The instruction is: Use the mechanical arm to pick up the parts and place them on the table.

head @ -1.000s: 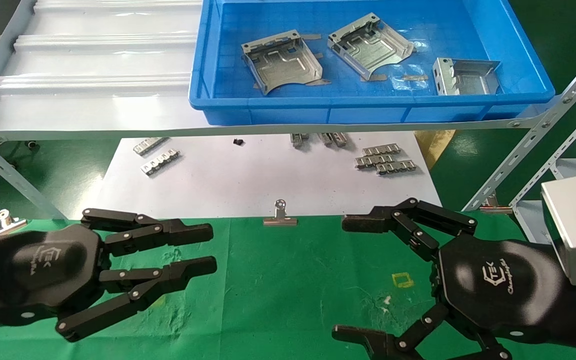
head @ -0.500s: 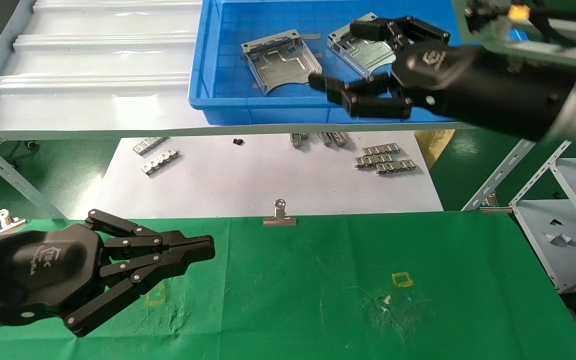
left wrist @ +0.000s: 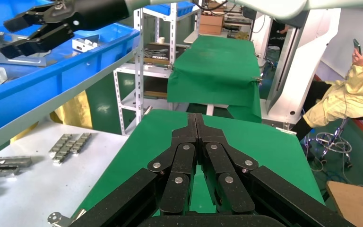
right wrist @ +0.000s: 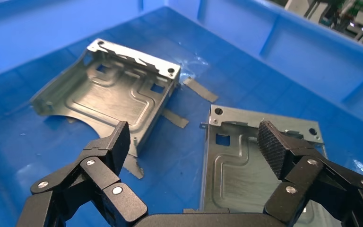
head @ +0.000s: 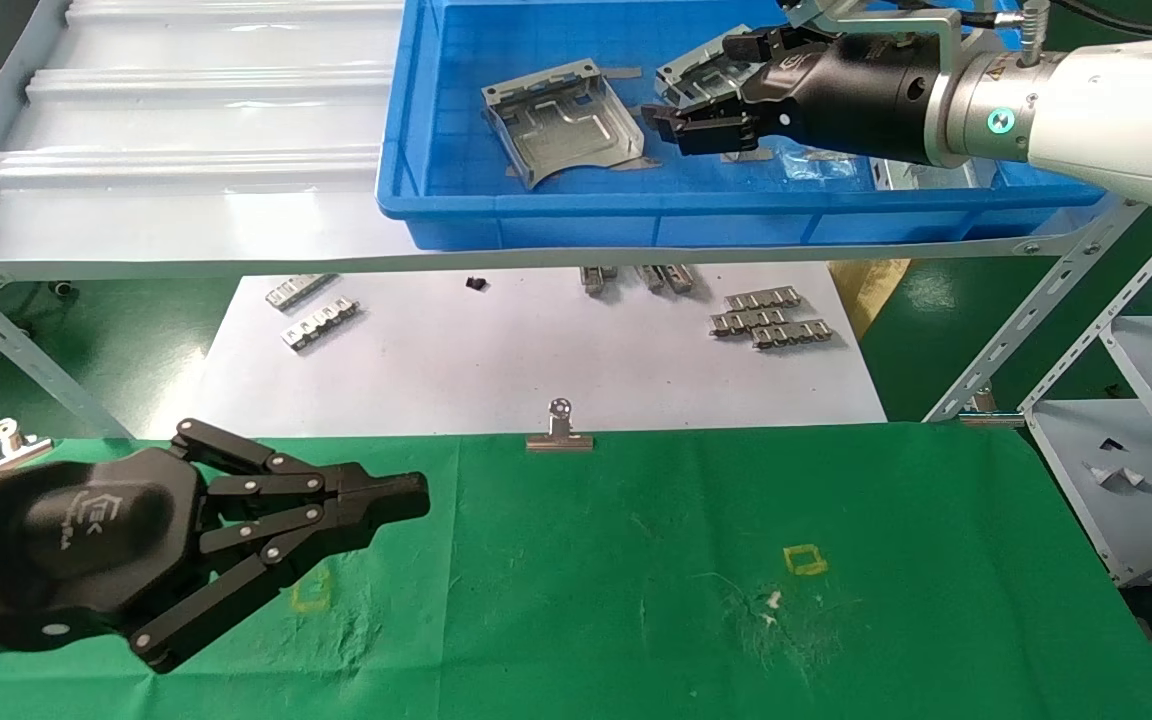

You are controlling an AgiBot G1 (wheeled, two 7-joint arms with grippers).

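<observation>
At the upper right of the head view, the right gripper [head: 701, 100] of the mechanical arm [head: 1086, 110] reaches into the blue bin [head: 636, 215] on the shelf. Its fingers are spread apart and hold nothing. The gripper hangs over the second part [head: 696, 72], which lies on the bin floor at upper centre-right. The first part [head: 561, 120] lies just to its left, apart from the gripper. Below the shelf, a white paper sheet [head: 496, 360] carries ribbed strips [head: 771, 320]. A binder clip [head: 560, 430] sits at the paper's lower edge, at centre frame. The counter [head: 636, 580], covered in green cloth, fills the lower frame and bears a yellow square mark [head: 804, 560] at lower right. The left gripper [head: 406, 500] is parked above the counter at lower left, fingers pressed together, empty.

Across the left wrist view, the left gripper [left wrist: 196, 118] shows its fingertips meeting at centre frame above the counter [left wrist: 260, 137]. The right gripper [left wrist: 21, 33] appears at upper left, over the blue bin [left wrist: 52, 75].

Across the right wrist view, the right gripper [right wrist: 196, 146] stands wide open at the bottom of the frame. The second part [right wrist: 246, 170] lies flat between and below its fingers [right wrist: 272, 142]; contact cannot be determined. The first part [right wrist: 113, 90] lies at upper left on the bin floor [right wrist: 28, 179].
</observation>
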